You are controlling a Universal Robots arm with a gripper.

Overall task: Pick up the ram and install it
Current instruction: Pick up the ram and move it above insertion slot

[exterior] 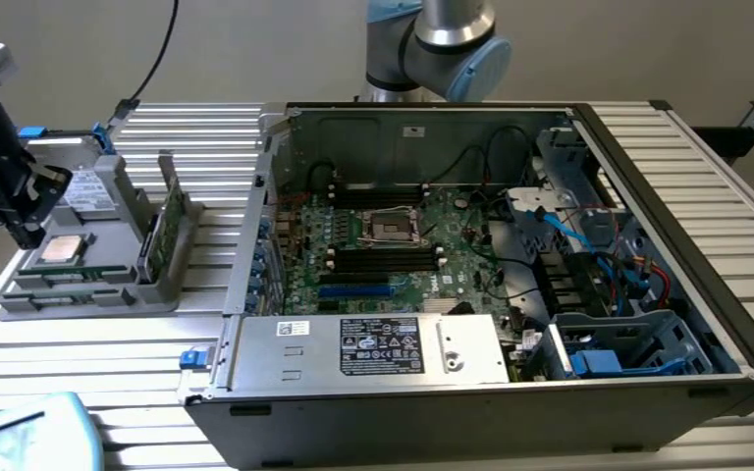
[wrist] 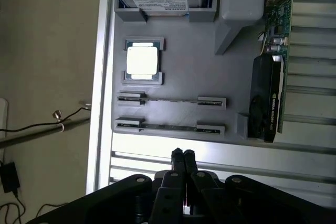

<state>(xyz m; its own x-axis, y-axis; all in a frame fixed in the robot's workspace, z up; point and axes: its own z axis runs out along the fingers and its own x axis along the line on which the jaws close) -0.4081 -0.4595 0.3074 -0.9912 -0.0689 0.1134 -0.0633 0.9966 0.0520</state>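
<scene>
- Gripper (wrist: 182, 153): two slim black fingers pressed flat together, nothing between them; dark matte linkage behind.
- The ram (wrist: 170, 126): thin, long stick seen edge-on, standing in the slot of the holder nearest the fingertips, apart from them.
- Holder (wrist: 199, 66): grey matte moulded tray with raised blocks. A second slot (wrist: 170, 99) lies just beyond the ram; it holds another ram stick.
- Processor chip (wrist: 142, 60): square, pale, shiny, seated in a recess farther from the gripper than both slots.
- Graphics card (wrist: 270, 82): green board with black shroud, upright at the tray's side.
- Table (exterior: 115, 363): ribbed aluminium slats, under the fingers.
- Computer case (exterior: 691, 324): open black box, well apart from the gripper.
- Floor (wrist: 47, 51): plain beige, with loose cables.
</scene>
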